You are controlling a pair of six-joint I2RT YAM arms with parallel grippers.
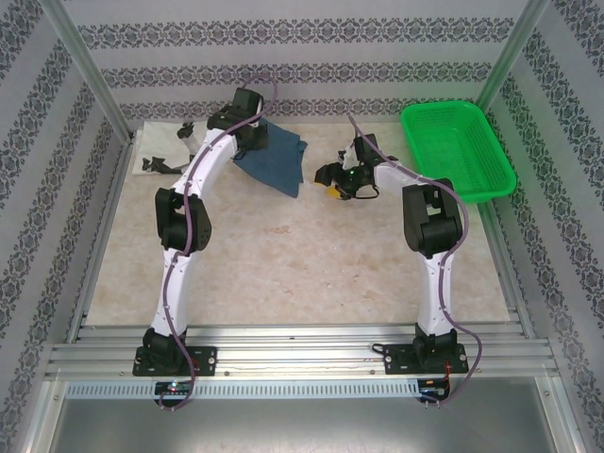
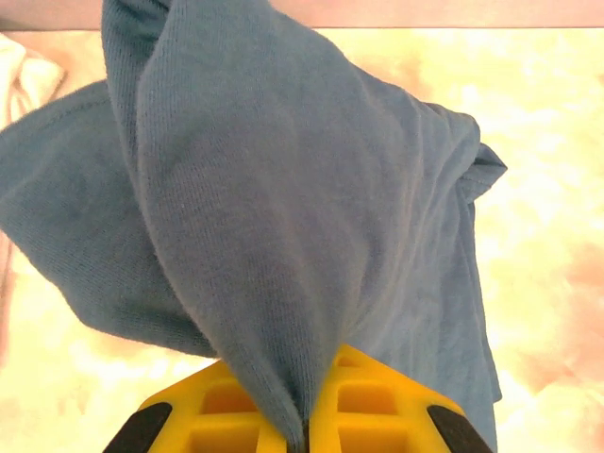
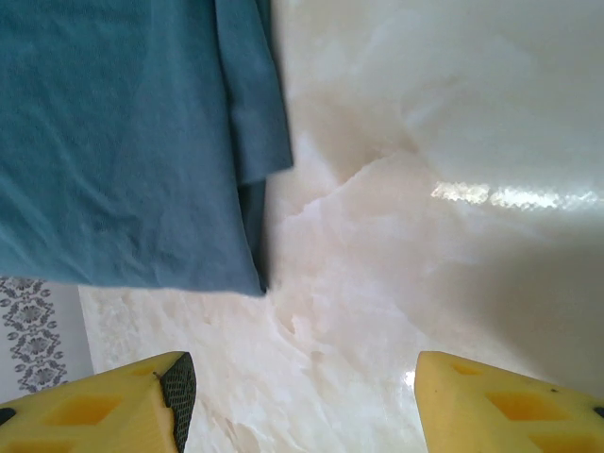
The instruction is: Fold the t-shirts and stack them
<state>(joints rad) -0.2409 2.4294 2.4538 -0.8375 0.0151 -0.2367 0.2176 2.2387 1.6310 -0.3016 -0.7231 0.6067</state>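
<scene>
The dark blue-teal t-shirt [image 1: 276, 159] hangs bunched at the back of the table, lifted by my left gripper [image 1: 247, 127]. In the left wrist view the cloth [image 2: 283, 208] runs down into the shut yellow jaws of that gripper [image 2: 304, 436]. The white shirt with black marks [image 1: 162, 149] lies folded at the back left corner. My right gripper [image 1: 332, 179] hovers just right of the blue shirt, open and holding nothing; its wrist view shows the shirt's edge [image 3: 132, 151] ahead of the gripper [image 3: 302, 396], with bare table between the fingers.
A bright green mesh basket [image 1: 457, 149] sits at the back right, tilted against the wall. Patterned walls and metal posts enclose the table [image 1: 302, 264]. The marble-look tabletop stretches bare in front of both arms.
</scene>
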